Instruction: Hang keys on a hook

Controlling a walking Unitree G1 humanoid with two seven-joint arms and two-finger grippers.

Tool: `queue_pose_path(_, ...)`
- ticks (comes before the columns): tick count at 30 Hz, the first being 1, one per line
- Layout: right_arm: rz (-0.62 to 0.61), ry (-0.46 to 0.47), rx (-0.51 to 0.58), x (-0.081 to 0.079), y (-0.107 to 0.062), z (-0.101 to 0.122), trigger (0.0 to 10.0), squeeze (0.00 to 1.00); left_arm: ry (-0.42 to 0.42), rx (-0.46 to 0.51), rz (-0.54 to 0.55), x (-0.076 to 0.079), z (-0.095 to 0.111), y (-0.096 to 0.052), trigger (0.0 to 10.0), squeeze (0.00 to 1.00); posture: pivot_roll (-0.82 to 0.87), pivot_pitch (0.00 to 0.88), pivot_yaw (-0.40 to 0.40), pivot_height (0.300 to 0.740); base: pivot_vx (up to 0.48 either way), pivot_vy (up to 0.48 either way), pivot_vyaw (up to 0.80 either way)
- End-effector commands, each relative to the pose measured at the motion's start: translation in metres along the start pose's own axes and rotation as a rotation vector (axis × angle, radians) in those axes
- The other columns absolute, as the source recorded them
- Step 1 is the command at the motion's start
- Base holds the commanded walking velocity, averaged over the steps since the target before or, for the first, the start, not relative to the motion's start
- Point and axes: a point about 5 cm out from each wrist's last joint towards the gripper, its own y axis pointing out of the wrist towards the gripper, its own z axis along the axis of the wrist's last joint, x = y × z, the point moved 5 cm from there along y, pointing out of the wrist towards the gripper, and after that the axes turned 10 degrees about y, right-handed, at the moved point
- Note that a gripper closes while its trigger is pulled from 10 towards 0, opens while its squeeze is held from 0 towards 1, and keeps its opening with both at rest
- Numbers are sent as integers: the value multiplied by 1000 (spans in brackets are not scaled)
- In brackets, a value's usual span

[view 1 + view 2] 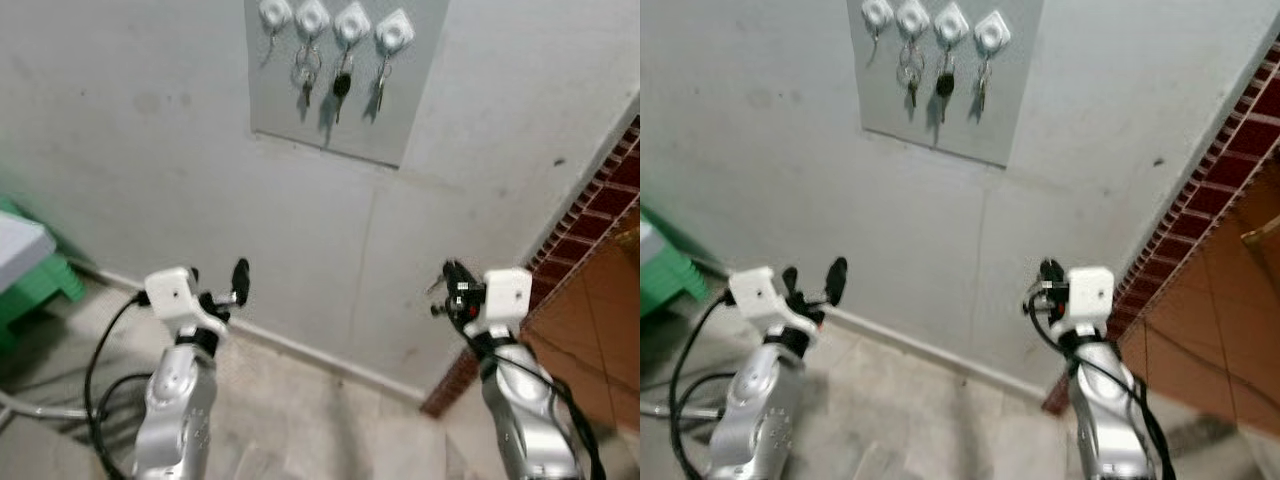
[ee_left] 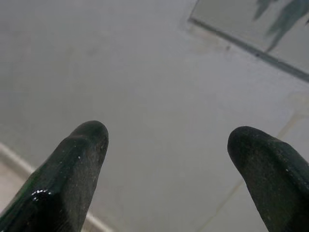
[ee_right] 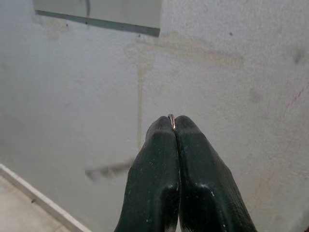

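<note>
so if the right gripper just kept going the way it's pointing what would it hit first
Probably the bare grey wall, below the lower edge of the hook panel. The right gripper, shut on a key ring, has nothing else ahead of it; depth is unclear.

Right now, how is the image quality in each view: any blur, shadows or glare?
Eye views: evenly lit and slightly soft; keys cast faint shadows on the panel. Left wrist view: open left tool, its near fingers soft, with a small glint. Right wrist view: wall fairly sharp; the metal ring pinched in the right tool shows a thin highlight.
</note>
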Motion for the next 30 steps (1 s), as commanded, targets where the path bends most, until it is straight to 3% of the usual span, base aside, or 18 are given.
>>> queue_pose_path(1,4,7,13,-1,2,5,10000,0,-1,6,-1,1,4,2,10000,0,22,83,-83,740,0,0,0)
queue_pose_path(16,6,10,13,-3,0,6,10000,0,-14,-5,-6,2,4,0,10000,0,22,94,-81,740,0,0,0)
queue_pose_path(30,8,16,10,-4,-1,5,10000,0,-14,-10,-10,2,4,1,10000,0,25,87,-82,740,-277,315,0)
